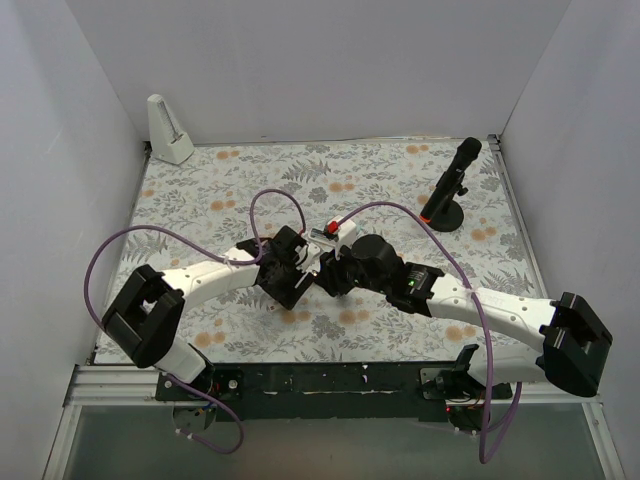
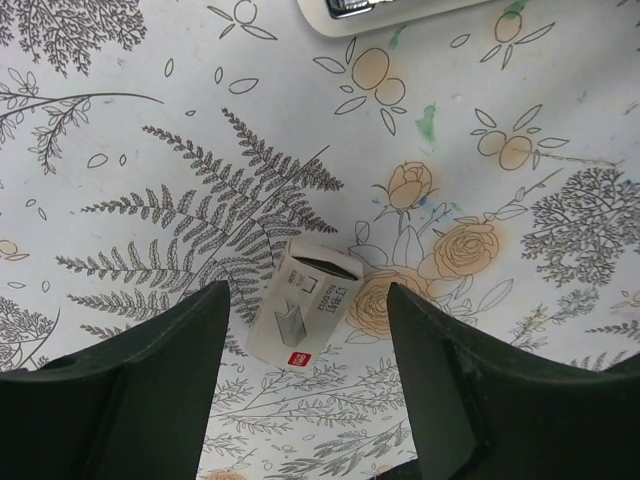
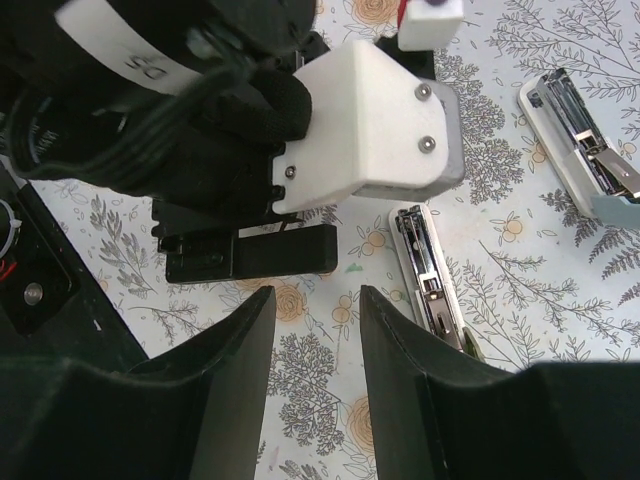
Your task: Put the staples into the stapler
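The staples' beige-white box lies on the floral mat with its open end away from me. My left gripper is open and straddles the box, which lies nearer the left finger; the fingers look apart from it. The stapler lies opened, a silver rail on a pale base, with a second metal part farther right. Its edge shows in the left wrist view and as a silver bit in the top view. My right gripper is open and empty over the mat, left of the rail. The grippers meet mid-table and hide the box from above.
A white wedge-shaped object stands at the back left corner. A black handle on a round stand stands at the back right. White walls close in three sides. Purple cables loop over the arms.
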